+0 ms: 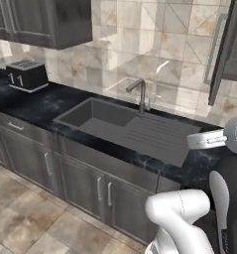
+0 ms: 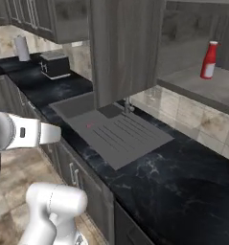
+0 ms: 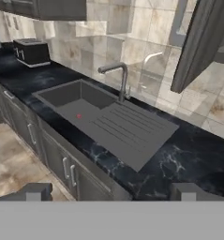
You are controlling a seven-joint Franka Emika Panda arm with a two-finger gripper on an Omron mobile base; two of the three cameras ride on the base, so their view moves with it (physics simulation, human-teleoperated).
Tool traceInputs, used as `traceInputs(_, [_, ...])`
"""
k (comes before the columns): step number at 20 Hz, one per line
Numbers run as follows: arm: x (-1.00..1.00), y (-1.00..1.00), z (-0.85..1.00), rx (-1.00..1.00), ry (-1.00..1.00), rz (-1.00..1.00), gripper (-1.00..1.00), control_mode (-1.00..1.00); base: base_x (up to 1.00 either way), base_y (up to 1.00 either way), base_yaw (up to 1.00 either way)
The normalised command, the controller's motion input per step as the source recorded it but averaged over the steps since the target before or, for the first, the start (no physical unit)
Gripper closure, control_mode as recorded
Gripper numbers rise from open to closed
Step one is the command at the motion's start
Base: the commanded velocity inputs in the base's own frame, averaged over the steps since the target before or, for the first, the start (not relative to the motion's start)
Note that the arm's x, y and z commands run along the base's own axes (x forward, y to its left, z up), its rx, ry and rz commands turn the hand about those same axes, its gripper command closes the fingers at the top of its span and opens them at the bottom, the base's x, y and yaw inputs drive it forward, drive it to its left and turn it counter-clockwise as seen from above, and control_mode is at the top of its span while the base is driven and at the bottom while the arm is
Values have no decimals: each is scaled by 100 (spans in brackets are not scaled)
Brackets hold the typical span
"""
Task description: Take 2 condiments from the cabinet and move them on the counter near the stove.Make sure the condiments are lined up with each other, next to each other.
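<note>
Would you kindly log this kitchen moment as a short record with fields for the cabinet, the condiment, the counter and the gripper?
cabinet: door swung open, grey shelf exposed
condiment: red bottle with white cap, upright on the shelf
counter: black marble-look, with grey sink, faucet and toaster
gripper: open, empty, above the counter's front edge by the sink
task state: no bottle moved yet

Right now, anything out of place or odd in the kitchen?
Nothing spilled or damaged. The wall cabinet door hangs open over the sink, and just one red bottle stands upright on its shelf. The tool is open and empty.
</note>
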Motion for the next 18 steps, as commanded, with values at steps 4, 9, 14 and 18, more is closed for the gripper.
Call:
traceInputs(4, [0,0,0,0,0,0,-100,100,-18,0,-49])
traceInputs(9, [0,0,0,0,0,0,-100,100,-11,0,-48])
traceInputs(14, [0,0,0,0,0,0,-100,100,0,0,-43])
traceInputs(18, [0,0,0,0,0,0,-100,100,0,0,-41])
